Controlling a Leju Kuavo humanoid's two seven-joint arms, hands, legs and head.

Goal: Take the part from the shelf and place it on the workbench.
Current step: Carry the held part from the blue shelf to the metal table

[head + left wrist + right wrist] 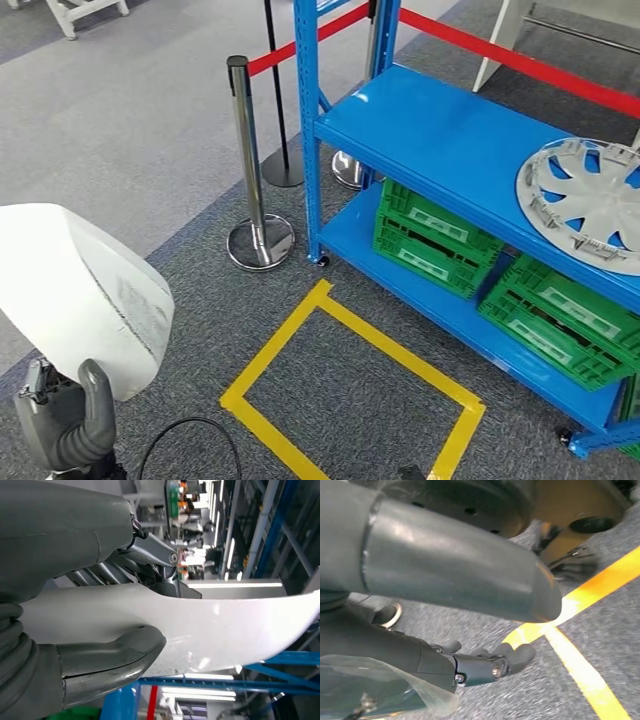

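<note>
- Your left hand (pixel 72 420) has the part: a white curved shell piece, looks like a mirror-housing or body cover (pixel 79 295). From the head view it sits low and well off to the side of the blue shelf (pixel 453 140), away from its corner post.
- The left wrist view shows the grip nicely: thick grey thumb (pixel 113 655) pressed on one face of the white part (pixel 226 625), darker fingers (pixel 151 555) on the other, so it's pinched across the thin wall.
- The part's long axis runs out away from the wrist, well past the fingertips, so you've got a lot of overhang beyond the grip. I'd guess that far end is what clips something first when you swing.
- Your right hand (pixel 490 662) hangs down by the floor, over the yellow tape square (pixel 584 675) in front of the shelf. Fingers are loosely apart with nothing in them.
- So the left arm is the one doing the job here, no handover needed as far as I can judge.
- The grey wheel cover (pixel 585 205) lies flat on the shelf's upper deck, at the end far from the post, with green crates (pixel 434 240) on the deck below.
- No workbench anywhere in these views, so which way to carry it from the shelf I can't tell you.
</note>
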